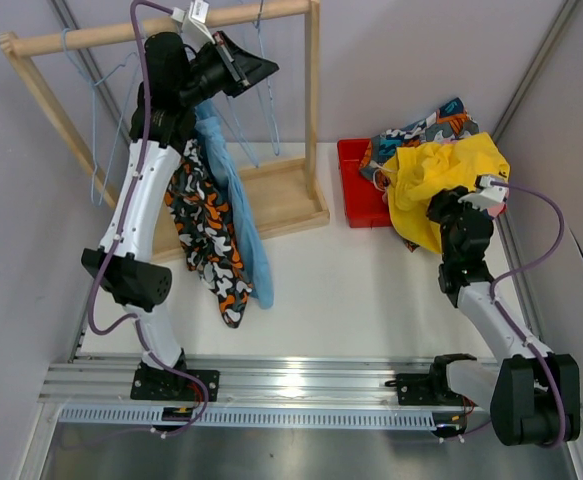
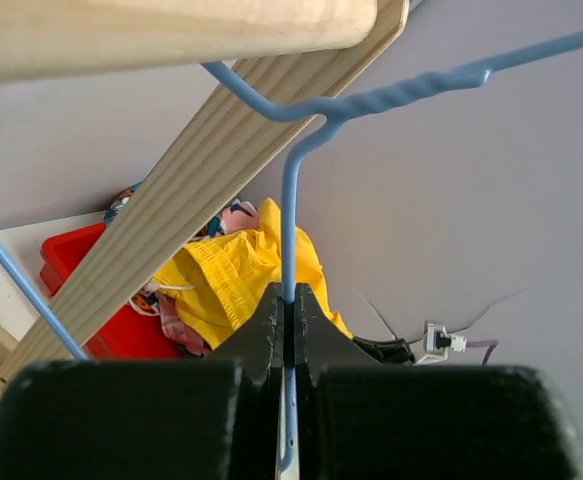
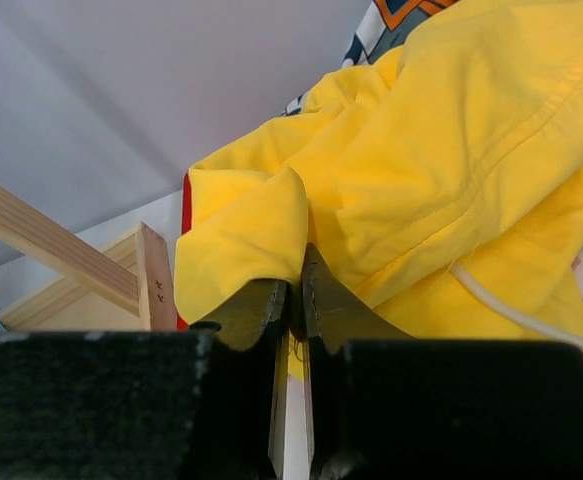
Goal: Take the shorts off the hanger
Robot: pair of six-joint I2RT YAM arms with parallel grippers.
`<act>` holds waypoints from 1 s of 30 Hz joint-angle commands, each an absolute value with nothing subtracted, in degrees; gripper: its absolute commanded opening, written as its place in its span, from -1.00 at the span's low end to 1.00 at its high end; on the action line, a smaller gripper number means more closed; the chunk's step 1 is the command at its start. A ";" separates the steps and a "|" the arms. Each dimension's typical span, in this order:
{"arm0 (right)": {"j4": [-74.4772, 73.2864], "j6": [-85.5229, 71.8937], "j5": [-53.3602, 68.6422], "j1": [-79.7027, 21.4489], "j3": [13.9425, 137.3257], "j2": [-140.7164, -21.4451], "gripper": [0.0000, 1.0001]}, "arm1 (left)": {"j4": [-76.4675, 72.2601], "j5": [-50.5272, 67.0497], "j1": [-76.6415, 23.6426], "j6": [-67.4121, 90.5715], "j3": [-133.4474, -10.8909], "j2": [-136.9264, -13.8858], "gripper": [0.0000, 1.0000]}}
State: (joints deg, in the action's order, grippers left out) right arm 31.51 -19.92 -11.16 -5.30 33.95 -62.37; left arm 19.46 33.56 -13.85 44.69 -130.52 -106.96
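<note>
Top view: blotched shorts (image 1: 206, 225) and light blue shorts (image 1: 246, 230) hang off the wooden rack (image 1: 311, 100). The red bin (image 1: 356, 190) on the worktop holds the yellow shorts (image 1: 441, 175) and a blue-orange pair (image 1: 433, 128).

Left wrist: the left claw (image 2: 289, 300) is clamped on the blue hanger (image 2: 291, 200). I'd let go of it next, as it's already empty.

Right wrist: the right claw (image 3: 296, 285) is pinching a yellow fold.

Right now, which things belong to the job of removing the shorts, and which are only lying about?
Job: hanger, blotched shorts, blue shorts, yellow shorts, left tool shut on hanger, right tool pinching yellow shorts.
Lying about: rack, red bin.
</note>
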 commanded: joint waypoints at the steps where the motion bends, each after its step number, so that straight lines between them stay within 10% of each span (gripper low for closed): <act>1: 33.31 -20.13 -12.39 -4.83 33.58 -60.03 -0.83 | 18.90 27.78 -14.41 48.86 -131.93 -106.44 -1.00; 13: 29.80 -21.62 -13.27 -4.31 30.50 -52.84 -0.85 | 12.57 19.35 -16.26 57.65 -112.07 -98.27 -0.99; 16: 28.13 -22.24 -13.36 -4.22 29.97 -50.55 -0.85 | 11.08 17.50 -16.96 59.76 -106.97 -95.28 -0.62; 30: 21.80 -21.62 -13.18 -4.13 27.42 -40.52 -0.85 | 7.38 17.23 -18.10 67.67 -112.49 -100.55 -0.65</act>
State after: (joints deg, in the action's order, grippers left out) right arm 21.54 -21.12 -11.81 -4.36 28.05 -42.35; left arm 9.52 18.06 -18.00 63.02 -109.60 -99.20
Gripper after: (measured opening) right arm 0.088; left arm 0.183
